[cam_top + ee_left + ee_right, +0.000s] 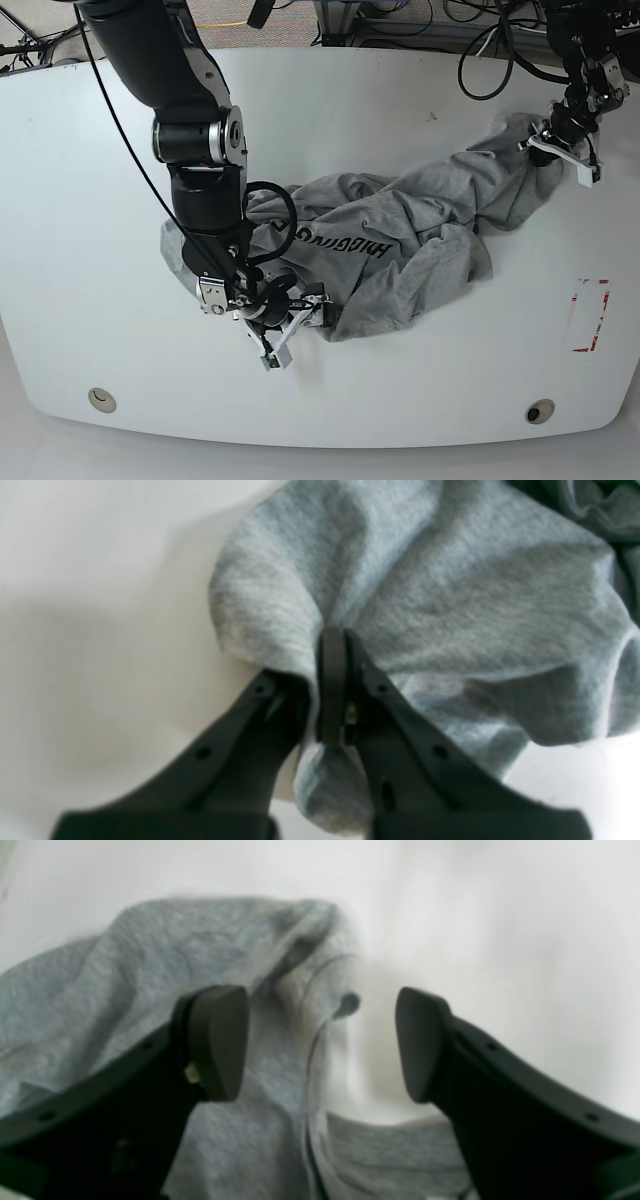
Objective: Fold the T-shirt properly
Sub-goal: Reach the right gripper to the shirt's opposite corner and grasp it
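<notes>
The heather-grey T-shirt (410,250) lies crumpled across the middle of the white table, its black lettering (340,245) upside down in the base view. My left gripper (545,140) is at the far right and is shut on a bunched fold of the shirt; the left wrist view shows the fabric (450,605) pinched at the closed fingertips (332,637). My right gripper (298,318) is at the shirt's near edge. In the right wrist view it (320,1040) is open, with a stitched hem of the shirt (310,1005) lying between the two pads.
The white table (100,250) has a red tape mark (590,315) at the near right and two round holes (100,400) (540,412) near its front edge. Black cables (490,60) hang at the back right.
</notes>
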Robot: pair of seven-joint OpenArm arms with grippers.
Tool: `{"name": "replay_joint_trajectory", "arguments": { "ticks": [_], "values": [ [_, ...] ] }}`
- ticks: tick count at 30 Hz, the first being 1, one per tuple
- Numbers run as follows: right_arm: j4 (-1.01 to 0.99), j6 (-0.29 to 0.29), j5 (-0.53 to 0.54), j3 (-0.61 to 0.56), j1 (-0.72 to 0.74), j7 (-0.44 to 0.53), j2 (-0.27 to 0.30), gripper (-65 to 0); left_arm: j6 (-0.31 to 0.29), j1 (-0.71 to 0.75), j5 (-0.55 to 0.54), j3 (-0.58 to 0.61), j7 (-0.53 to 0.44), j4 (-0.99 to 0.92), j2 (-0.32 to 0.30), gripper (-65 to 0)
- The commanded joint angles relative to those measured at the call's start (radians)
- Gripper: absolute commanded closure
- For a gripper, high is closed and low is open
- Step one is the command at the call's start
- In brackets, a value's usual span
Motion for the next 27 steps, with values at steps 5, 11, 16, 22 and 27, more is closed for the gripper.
{"name": "replay_joint_trajectory", "arguments": {
  "ticks": [5, 11, 16, 22, 27],
  "values": [
    [-0.064, 0.002, 0.043, -0.001, 0.072, 0.086, 0.006, -43.9, 0.007, 0.002, 0.01, -0.002, 0.015, 0.012, -0.011, 0.0],
    [-0.068, 0.002, 0.04, -0.002, 0.063, 0.111, 0.003, -43.8, 0.007, 0.002, 0.01, -0.002, 0.015, 0.01, -0.011, 0.0],
    [-0.067, 0.001, 0.04, -0.005, 0.038, 0.112, 0.003, -43.8, 0.007, 0.002, 0.01, -0.002, 0.015, 0.01, -0.011, 0.0],
    [-0.064, 0.001, 0.038, -0.007, 0.015, 0.115, 0.002, -39.8, 0.007, 0.002, 0.01, -0.002, 0.015, 0.012, -0.011, 0.0],
    [-0.065, -0.001, 0.038, -0.007, 0.015, 0.158, 0.0, -17.1, 0.007, 0.002, 0.01, -0.002, 0.015, 0.012, -0.011, 0.0]
  ]
}}
